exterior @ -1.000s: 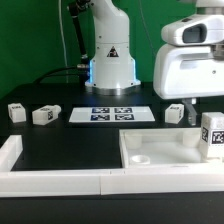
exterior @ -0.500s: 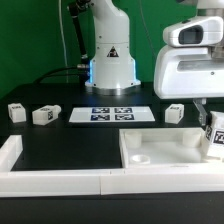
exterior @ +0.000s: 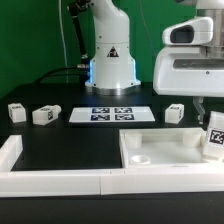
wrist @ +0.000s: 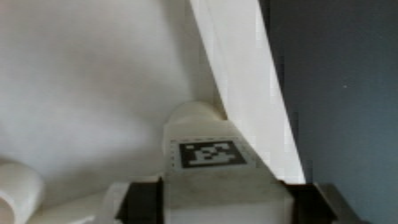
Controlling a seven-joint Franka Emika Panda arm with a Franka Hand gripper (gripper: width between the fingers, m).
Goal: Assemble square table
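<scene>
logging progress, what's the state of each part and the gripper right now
gripper: shut on held leg
held leg: gripped, tilted, by the top's rim
top: lying flat, rim up
loose legs: lying free, unattached

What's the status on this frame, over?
Claw shut on one leg, tilted. Leg at tabletop rim, exterior view's right. Three other legs lie loose. Nothing seen in the way.
</scene>
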